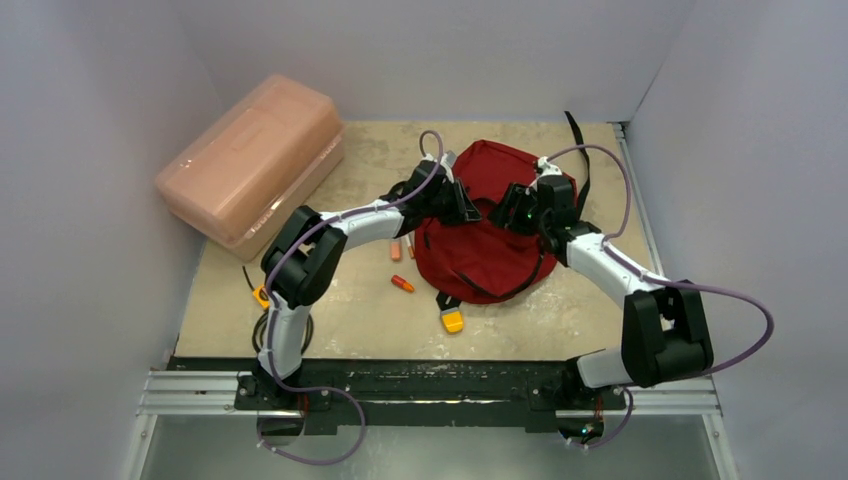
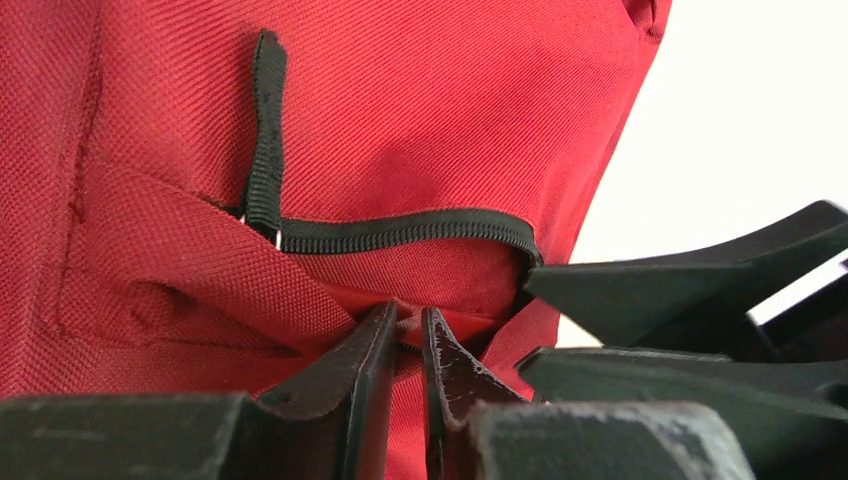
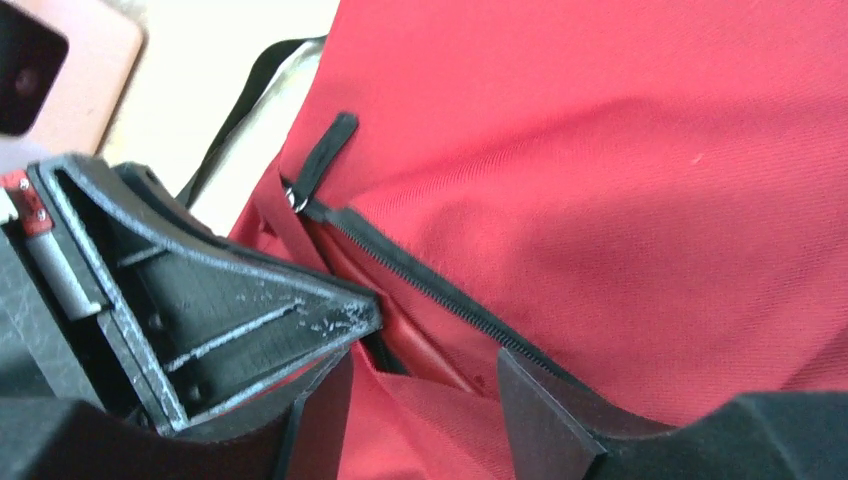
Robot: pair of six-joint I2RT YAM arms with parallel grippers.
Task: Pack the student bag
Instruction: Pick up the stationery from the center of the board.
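Student bag [image 1: 480,260] — dark red, lying on the worktop [image 1: 330,320] right of centre, between the two arms. Left pincer [image 2: 408,325]: fingers nearly together, nipping a fold of red cloth just under the black zipper [image 2: 400,232]. Right pincer [image 3: 425,400]: fingers apart, straddling the edge of the same opening — not clamped. Pink box [image 1: 250,165] sits well apart, far left.

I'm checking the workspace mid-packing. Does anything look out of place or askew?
The pink box sits askew at the far left corner, seemingly overhanging the table edge. A few small orange items lie scattered loose beside the student bag. Nothing looks spilled or damaged.
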